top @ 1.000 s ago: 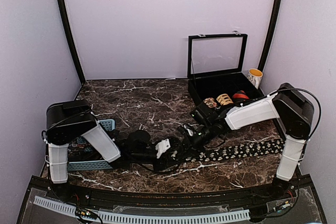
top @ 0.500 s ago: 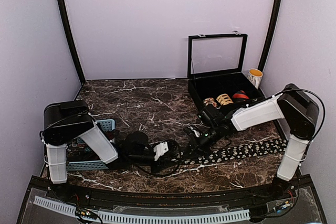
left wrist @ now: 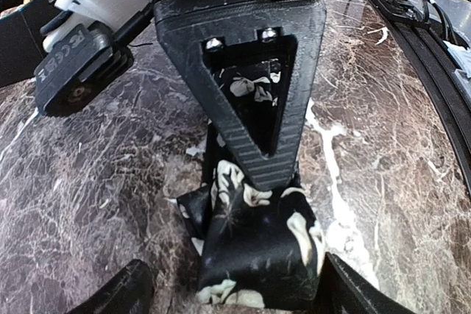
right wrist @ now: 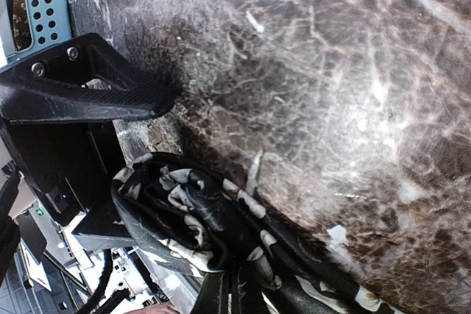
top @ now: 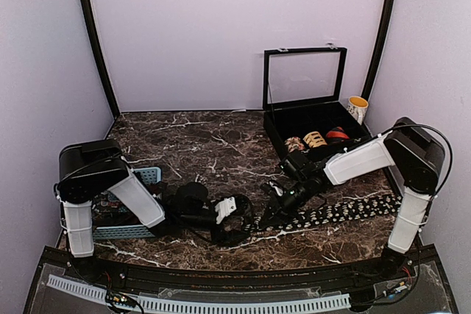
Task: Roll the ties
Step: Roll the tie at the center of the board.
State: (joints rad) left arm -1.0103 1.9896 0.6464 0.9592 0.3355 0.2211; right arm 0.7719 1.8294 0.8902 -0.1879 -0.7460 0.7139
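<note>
Black fabric with a pale floral print: the tie lies stretched along the near right of the marble table. Its left end is bunched into a loose wad close to the middle of the near edge. The right gripper comes down on that wad with its fingers pressed together, pinching the cloth at their tips. The left gripper sits low on the table with its fingers spread, one on each side of the wad and neither clamping it. Rolled ties sit in the open black case at the far right. A blue basket is at the near left.
</note>
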